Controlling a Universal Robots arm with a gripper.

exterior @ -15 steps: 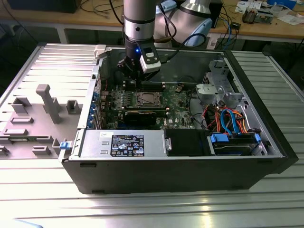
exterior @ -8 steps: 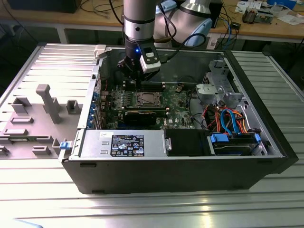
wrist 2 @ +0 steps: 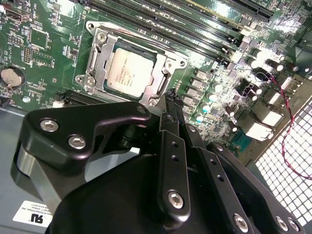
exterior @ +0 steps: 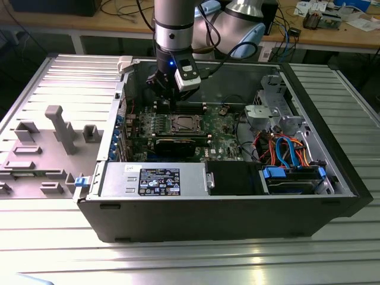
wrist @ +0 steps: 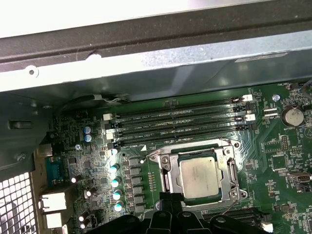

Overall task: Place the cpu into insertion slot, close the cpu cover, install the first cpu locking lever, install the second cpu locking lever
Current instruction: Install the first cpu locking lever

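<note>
The cpu [wrist 2: 129, 73] [wrist: 199, 175], a square chip with a silvery top, lies flat in the insertion slot [exterior: 181, 123] on the green board. The cpu cover [wrist 2: 96, 58] [wrist: 167, 176], a thin metal frame, lies down around the chip, whose top shows through its window. A thin wire lever [wrist: 229, 207] runs by the socket's edge; I cannot tell whether it is latched. My gripper [wrist 2: 170, 97] [wrist: 170, 197] [exterior: 168, 102] hangs just above the socket's edge, fingers together and holding nothing.
Long memory slots [wrist: 178, 122] run beside the socket, and a black graphics card [exterior: 181, 144] sits on its other side. The case wall [wrist: 146, 63] rises close behind. A power supply [exterior: 154, 180] and drive bay with cables [exterior: 288, 148] crowd the case. A grey plastic shroud [exterior: 59, 127] lies outside.
</note>
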